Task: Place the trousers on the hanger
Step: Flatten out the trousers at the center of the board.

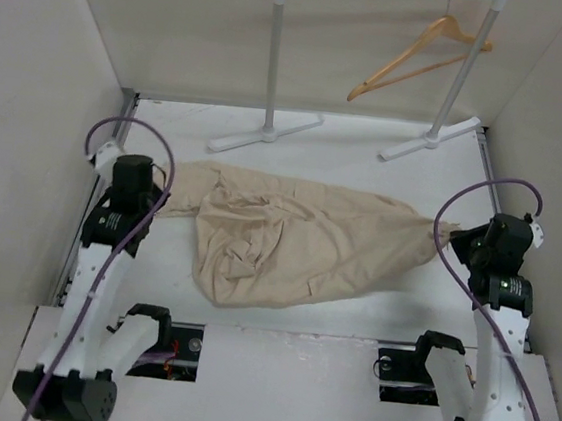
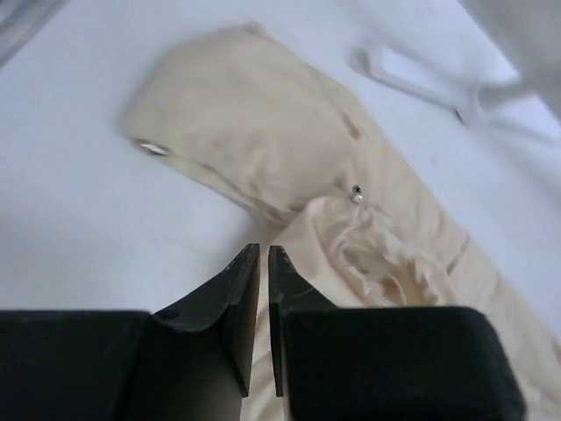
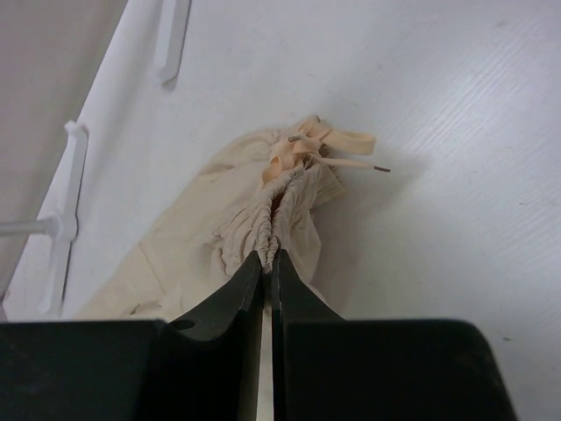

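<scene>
The beige trousers (image 1: pixel 298 238) lie crumpled across the middle of the white table. At their left end, my left gripper (image 1: pixel 162 196) is raised above the cloth. In the left wrist view, the left gripper (image 2: pixel 264 250) has closed to a thin slit at the edge of the trousers (image 2: pixel 263 132), with fabric showing in the slit. My right gripper (image 1: pixel 447 233) holds the right end. In the right wrist view, the right gripper (image 3: pixel 270 256) pinches the gathered waistband of the trousers (image 3: pixel 254 210), just below the drawstring (image 3: pixel 351 140). The wooden hanger (image 1: pixel 418 59) hangs on the rack at the back right.
A white garment rack (image 1: pixel 274 69) stands at the back of the table, its two feet reaching toward the trousers. One foot of the rack (image 2: pixel 421 83) lies just beyond the cloth. Beige walls close in the table on both sides.
</scene>
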`<act>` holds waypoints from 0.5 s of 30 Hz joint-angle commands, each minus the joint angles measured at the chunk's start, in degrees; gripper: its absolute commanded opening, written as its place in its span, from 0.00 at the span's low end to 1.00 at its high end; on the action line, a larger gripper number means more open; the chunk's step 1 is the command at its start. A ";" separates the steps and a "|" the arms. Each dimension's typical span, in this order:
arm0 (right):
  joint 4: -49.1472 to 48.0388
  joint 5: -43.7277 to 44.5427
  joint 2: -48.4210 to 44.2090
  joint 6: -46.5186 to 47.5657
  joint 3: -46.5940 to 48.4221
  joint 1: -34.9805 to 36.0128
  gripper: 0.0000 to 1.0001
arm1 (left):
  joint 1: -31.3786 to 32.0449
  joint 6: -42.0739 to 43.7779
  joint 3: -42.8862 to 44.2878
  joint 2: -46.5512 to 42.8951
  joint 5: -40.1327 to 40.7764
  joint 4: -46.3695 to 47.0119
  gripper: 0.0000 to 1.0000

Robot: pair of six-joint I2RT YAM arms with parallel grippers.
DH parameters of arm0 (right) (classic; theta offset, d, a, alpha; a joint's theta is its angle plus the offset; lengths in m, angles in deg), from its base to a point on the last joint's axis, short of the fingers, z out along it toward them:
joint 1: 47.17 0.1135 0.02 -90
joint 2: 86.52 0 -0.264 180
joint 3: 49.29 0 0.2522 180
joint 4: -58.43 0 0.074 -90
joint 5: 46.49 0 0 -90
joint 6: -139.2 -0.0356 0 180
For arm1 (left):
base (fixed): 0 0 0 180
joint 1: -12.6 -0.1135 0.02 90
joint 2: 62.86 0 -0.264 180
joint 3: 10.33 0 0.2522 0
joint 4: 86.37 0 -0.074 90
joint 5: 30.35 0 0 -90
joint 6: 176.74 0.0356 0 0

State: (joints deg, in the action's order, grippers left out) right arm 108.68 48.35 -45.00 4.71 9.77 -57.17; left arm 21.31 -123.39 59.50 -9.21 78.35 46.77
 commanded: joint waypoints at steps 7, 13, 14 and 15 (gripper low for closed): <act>3.77 1.75 -1.27 0.10 -4.69 -4.02 0.06 | -15.70 -10.30 -6.60 -6.98 5.21 -23.27 0.14; -1.06 -1.50 2.51 -0.51 -5.39 3.78 0.15 | 2.88 -9.06 -3.44 5.38 -10.87 -4.54 0.58; -1.94 -1.94 3.12 -0.42 -5.74 5.54 0.16 | 6.07 -8.80 -2.38 7.59 -10.44 -3.12 0.61; -2.56 -1.94 3.57 -0.42 -6.18 7.30 0.17 | 10.19 -8.27 -0.55 10.48 -8.87 -1.63 0.63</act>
State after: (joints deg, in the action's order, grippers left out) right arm 110.61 48.22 -42.27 4.34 4.63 -53.45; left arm 24.00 -131.82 54.71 -4.43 73.04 36.32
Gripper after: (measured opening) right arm 0.162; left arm 0.619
